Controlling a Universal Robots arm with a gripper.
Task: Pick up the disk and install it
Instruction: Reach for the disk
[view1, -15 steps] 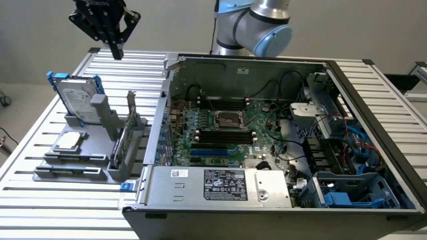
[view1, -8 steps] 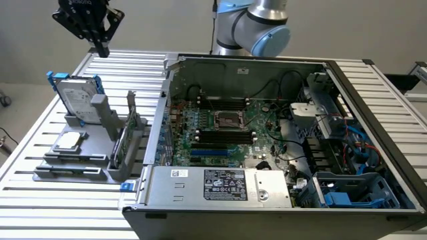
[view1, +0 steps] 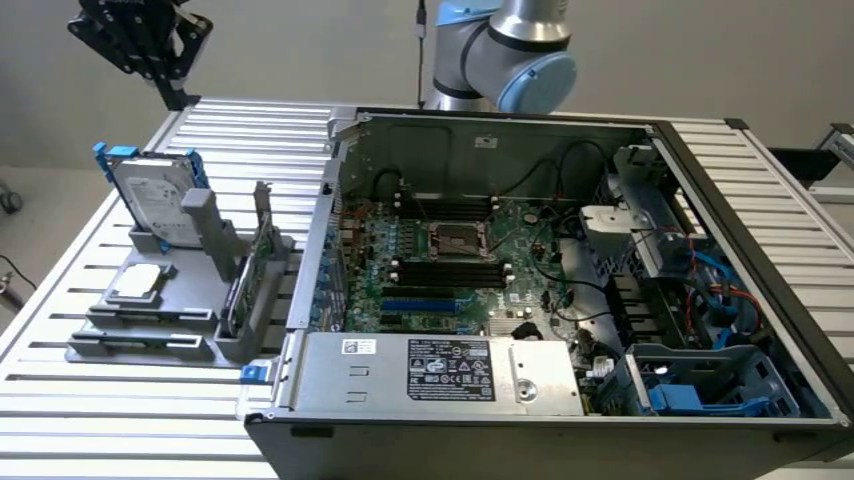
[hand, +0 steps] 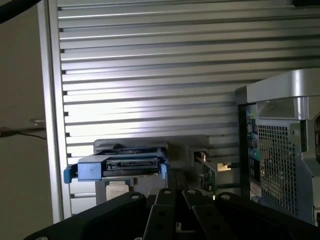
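Blue-framed disk (view1: 154, 195) upright in grey stand (view1: 203, 255), exterior view; wrist view gives disk's connector edge (hand: 131, 163). Gripper (view1: 166, 85) jaws pinched together, empty, well apart from disk.

Disk (view1: 144, 195): silver-grey, blue-framed, standing upright on edge in grey holder (view1: 147, 325), exterior view's left.

Silver-grey, blue-framed disk (view1: 150, 195) — white-labelled — on silver-ribbed table (view1: 120, 420).
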